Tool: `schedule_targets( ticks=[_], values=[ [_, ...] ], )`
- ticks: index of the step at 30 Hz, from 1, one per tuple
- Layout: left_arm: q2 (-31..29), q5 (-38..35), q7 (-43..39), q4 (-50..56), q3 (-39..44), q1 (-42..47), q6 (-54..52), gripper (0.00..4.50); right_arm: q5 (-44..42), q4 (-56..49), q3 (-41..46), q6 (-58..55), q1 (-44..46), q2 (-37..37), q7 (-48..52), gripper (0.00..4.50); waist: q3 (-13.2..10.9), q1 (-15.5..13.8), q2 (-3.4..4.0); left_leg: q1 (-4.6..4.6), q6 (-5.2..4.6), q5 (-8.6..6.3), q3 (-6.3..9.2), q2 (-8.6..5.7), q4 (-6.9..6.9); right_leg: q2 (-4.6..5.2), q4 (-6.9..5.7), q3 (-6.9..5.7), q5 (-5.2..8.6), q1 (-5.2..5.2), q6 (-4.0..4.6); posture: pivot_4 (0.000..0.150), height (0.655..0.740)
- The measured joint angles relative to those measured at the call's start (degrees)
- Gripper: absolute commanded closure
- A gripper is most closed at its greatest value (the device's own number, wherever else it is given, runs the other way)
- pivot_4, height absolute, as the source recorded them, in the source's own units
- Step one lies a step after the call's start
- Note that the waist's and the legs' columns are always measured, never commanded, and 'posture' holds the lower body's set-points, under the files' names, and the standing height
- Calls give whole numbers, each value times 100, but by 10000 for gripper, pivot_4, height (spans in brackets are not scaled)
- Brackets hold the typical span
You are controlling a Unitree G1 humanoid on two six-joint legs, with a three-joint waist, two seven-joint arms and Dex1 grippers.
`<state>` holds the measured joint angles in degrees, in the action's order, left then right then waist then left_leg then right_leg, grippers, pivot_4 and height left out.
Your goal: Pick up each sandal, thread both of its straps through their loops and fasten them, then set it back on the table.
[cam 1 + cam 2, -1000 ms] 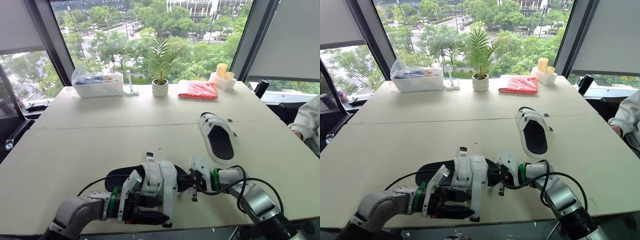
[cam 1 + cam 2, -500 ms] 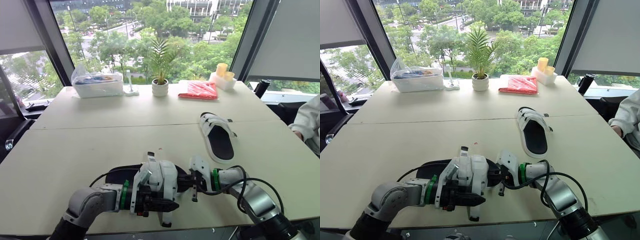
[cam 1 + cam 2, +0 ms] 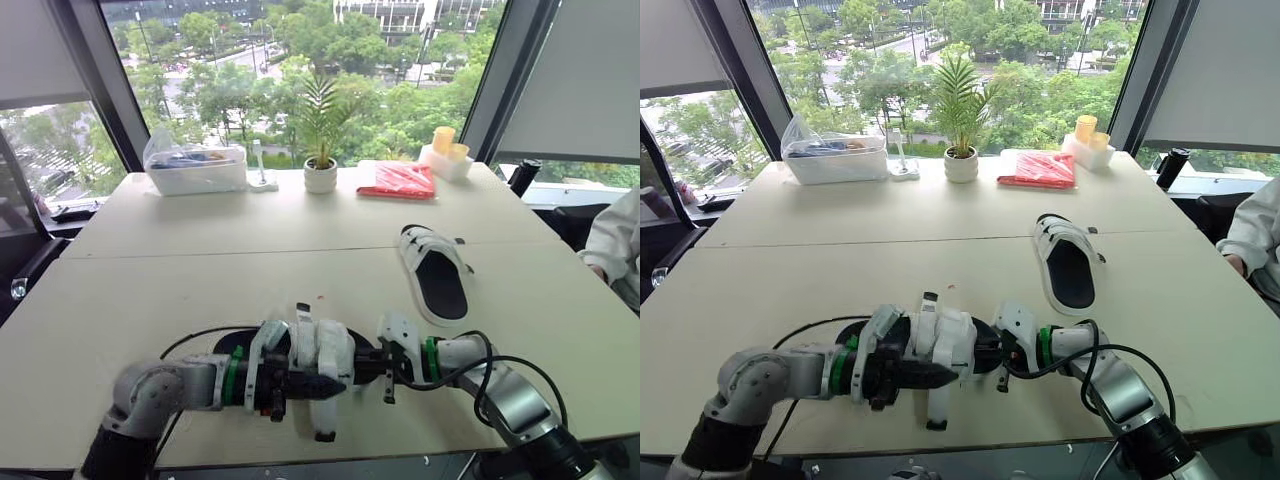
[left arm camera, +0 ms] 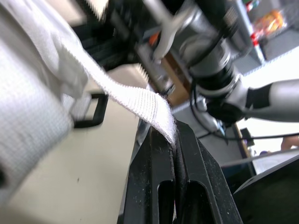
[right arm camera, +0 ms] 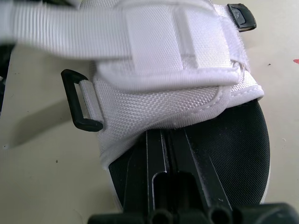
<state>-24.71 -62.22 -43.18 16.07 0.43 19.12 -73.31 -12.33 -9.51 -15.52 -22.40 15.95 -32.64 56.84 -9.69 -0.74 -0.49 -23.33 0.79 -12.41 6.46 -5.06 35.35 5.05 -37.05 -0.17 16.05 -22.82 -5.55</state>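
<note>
Sandal strap in L gripper.

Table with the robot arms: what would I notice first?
At the table's near edge, the left gripper pinches the white strap of a sandal while the right gripper clamps its edge. A second sandal lies farther back on the right, and a potted palm stands at the far edge.
</note>
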Motion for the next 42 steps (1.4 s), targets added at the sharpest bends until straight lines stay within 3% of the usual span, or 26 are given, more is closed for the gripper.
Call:
schedule_targets(
  ticks=[6,13,25,42],
  values=[
    [420,-66,374,-902,235,975,48,44763,24,119,-76,106,98,27,42,45000,1,28,-3,2,2,2,-2,0,0,-3,-1,0,-7,1,-13,1500,7400],
    [482,576,35,-1848,-89,1428,477,44763,27,167,-105,172,128,34,48,45000,1,45,-3,2,5,3,-2,0,-2,-5,-2,0,-8,-1,-13,1500,7400],
    [476,1065,-419,-1981,-320,1509,735,44763,27,165,-103,173,120,34,24,45000,1,41,-3,2,5,3,-1,0,-2,-4,-2,0,-8,1,-13,1500,7400],
    [387,1259,-681,-1292,-554,1213,761,44763,50,164,-109,202,112,34,11,45000,1,42,-3,2,5,3,0,0,-2,-3,-2,0,-7,1,-13,1500,7400]
  ],
)
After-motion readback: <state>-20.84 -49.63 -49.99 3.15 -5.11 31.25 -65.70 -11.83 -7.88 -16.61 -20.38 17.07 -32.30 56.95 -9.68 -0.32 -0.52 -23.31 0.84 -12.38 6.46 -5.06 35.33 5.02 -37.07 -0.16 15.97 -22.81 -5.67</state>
